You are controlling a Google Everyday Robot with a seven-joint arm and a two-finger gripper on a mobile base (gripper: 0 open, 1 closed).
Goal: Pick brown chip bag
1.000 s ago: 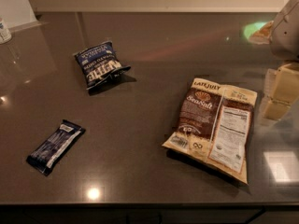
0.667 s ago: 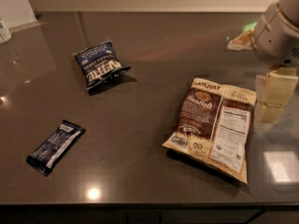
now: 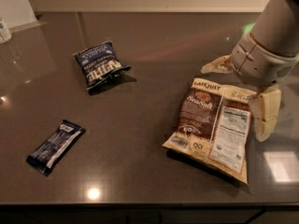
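Note:
The brown chip bag (image 3: pixel 212 125) lies flat on the dark countertop at the right, its "Late July Sea Salt" print and white nutrition label facing up. My gripper (image 3: pixel 232 103) hangs over the bag's upper right part, coming in from the top right. It is open and empty. One finger (image 3: pixel 217 65) reaches left past the bag's top edge. The other finger (image 3: pixel 266 113) points down along the bag's right edge. The grey wrist housing (image 3: pixel 266 55) hides the counter behind the bag.
A smaller dark blue chip bag (image 3: pixel 99 67) lies at the upper left. A slim dark blue bar wrapper (image 3: pixel 56 146) lies at the lower left. A white bottle (image 3: pixel 3 31) stands at the far left edge. The counter's front edge (image 3: pixel 140 204) runs along the bottom.
My arm has come in from the right edge, moving left toward the brown chip bag, and more of the wrist now shows. The bags and the wrapper have not moved.

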